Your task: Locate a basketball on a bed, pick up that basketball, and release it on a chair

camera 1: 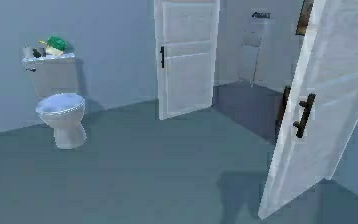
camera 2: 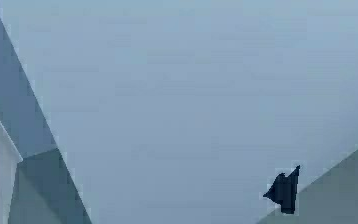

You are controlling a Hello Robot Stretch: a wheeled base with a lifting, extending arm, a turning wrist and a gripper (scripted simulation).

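White porcelain toilet [camera 1: 62, 115] and white panelled door [camera 1: 187, 55] face me. Where the basketball lies I cannot tell, nor my gripper's state. Bed, pickup and chair drop are all yet to come.

A white toilet [camera 1: 63, 112] stands at the far left against a pale wall, with a small green object [camera 1: 56, 43] on top of its tank. A white panelled door [camera 1: 187, 55] stands at the far middle. Another white door [camera 1: 327, 70] with a dark handle stands ajar at the near right.
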